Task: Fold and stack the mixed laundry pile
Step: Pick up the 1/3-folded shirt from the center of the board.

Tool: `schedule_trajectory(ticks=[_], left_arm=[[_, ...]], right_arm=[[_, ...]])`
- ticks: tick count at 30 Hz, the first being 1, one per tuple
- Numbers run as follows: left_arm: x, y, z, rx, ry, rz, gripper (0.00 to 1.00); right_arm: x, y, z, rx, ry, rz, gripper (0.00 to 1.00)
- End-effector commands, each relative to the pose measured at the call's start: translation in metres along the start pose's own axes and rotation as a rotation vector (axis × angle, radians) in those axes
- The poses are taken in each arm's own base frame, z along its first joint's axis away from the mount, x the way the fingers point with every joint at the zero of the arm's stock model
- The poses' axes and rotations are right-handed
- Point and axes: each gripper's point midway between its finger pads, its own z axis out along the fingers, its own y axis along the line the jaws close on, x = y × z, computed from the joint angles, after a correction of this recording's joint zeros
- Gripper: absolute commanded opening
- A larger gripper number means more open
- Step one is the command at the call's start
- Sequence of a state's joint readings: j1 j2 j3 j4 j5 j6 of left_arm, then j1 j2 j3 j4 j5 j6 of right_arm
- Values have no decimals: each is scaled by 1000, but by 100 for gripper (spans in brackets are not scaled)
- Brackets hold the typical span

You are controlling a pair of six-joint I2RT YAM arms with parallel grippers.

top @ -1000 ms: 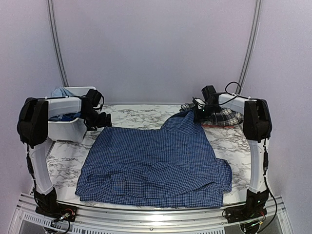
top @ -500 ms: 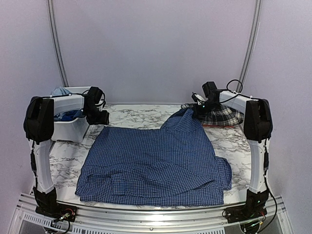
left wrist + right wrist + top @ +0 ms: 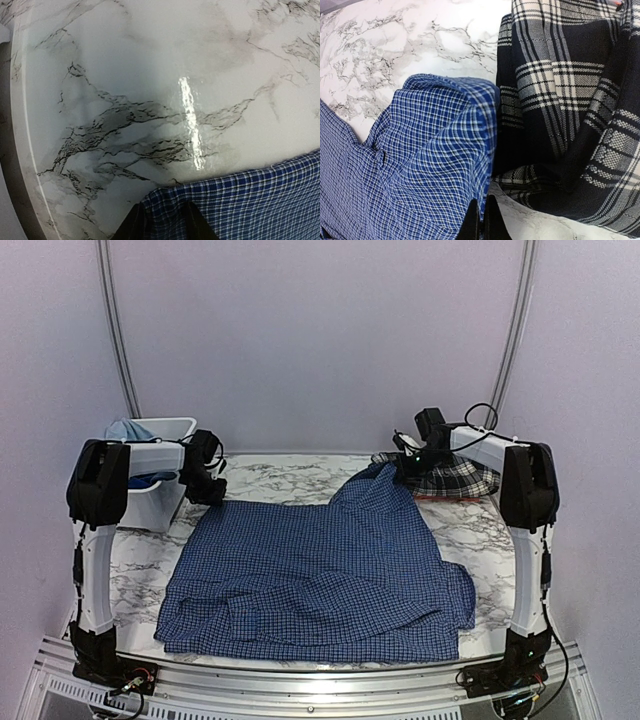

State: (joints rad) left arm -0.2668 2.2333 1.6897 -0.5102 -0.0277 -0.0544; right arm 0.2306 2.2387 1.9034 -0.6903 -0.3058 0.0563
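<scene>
Navy small-check button shirt (image 3: 320,575) lies spread across the marble tabletop (image 3: 275,478). The right pincer (image 3: 482,220) is clamped on its far right corner, beside the black-and-white plaid piece (image 3: 560,100). The left pincer (image 3: 165,222) straddles its far left corner, jaws partly apart.

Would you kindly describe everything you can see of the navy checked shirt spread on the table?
The navy checked shirt is soft woven cloth in a fine blue-and-white check. It lies spread, somewhat wrinkled, over most of the marble table. Its far right corner is pulled up in a peak, pinched in the shut right tool, against the plaid garment. The left tool straddles its far left corner.
</scene>
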Motion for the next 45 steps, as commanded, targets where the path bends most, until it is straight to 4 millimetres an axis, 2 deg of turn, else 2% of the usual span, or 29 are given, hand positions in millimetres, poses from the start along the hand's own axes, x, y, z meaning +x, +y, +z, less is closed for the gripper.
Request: schedule_trajectory(ticks=[1, 6, 7, 9, 11, 16, 22, 27, 30, 34, 38, 42, 45], left_arm=[[-7, 2, -3, -6, -3, 20, 21], [-16, 1, -11, 0, -30, 15, 15], [-17, 2, -12, -6, -33, 15, 18], [-20, 5, -13, -22, -40, 12, 35], [-24, 8, -13, -29, -47, 11, 37], [-24, 9, -4, -8, -38, -17, 32], [-11, 7, 12, 5, 5, -31, 30], [-3, 9, 17, -4, 24, -34, 30], [-5, 8, 14, 0, 18, -34, 16], [-19, 5, 1, 17, -21, -34, 1], [-34, 5, -24, 18, -79, -32, 0], [-42, 6, -53, 20, -145, -29, 0], [-44, 7, -74, 22, -201, -26, 0]], right_arm=[[-26, 9, -27, -13, -72, -10, 0], [-32, 12, -33, -18, -86, -17, 0], [-33, 12, -33, -20, -88, -18, 0], [-32, 14, -33, -27, -86, -18, 0], [-31, 14, -33, -29, -81, -18, 0], [-31, 14, -33, -30, -81, -18, 0], [-31, 14, -31, -32, -79, -16, 0], [-30, 13, -30, -28, -78, -18, 0], [-31, 13, -31, -31, -78, -16, 0], [-36, 18, -37, -43, -90, -25, 0], [-46, 28, -56, -66, -126, -42, 0], [-42, 40, -76, -103, -152, -37, 0], [-32, 47, -88, -134, -163, -21, 0]])
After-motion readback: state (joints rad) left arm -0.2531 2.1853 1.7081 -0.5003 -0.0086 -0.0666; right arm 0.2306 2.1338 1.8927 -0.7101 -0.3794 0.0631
